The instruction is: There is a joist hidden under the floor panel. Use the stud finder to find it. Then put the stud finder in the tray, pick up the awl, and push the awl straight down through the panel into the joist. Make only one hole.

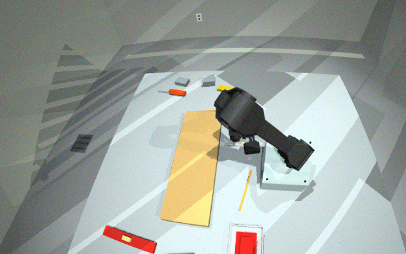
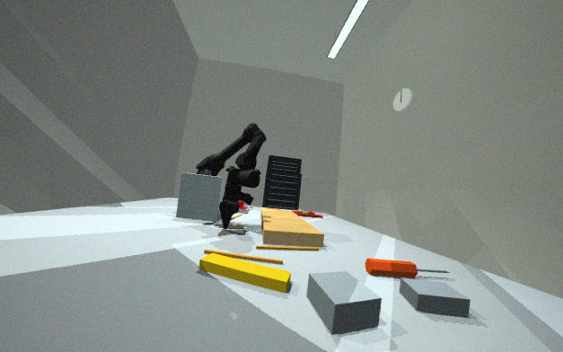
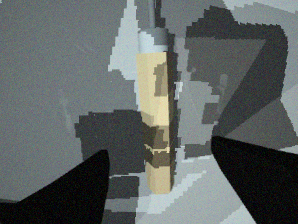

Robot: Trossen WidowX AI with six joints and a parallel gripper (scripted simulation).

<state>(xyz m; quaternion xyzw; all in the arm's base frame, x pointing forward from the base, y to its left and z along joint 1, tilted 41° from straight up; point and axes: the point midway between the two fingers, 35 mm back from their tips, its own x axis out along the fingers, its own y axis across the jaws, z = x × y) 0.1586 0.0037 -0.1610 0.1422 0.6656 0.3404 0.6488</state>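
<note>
Wrist view: awl (image 1: 241,143) (image 3: 157,95) lies lengthwise between the parted jaws (image 1: 243,142) (image 2: 225,227), handle crosswise to their closing line; nothing grasped; closing inward should pinch it.

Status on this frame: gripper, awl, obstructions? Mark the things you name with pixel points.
Gripper (image 1: 243,142) (image 3: 161,149) open, fingers either side of awl (image 1: 241,143) (image 3: 156,95), not gripping. Awl lying beside panel (image 1: 192,162) (image 2: 292,228). Nothing seen between fingers and handle. Red thing sits in tray (image 1: 233,238).
</note>
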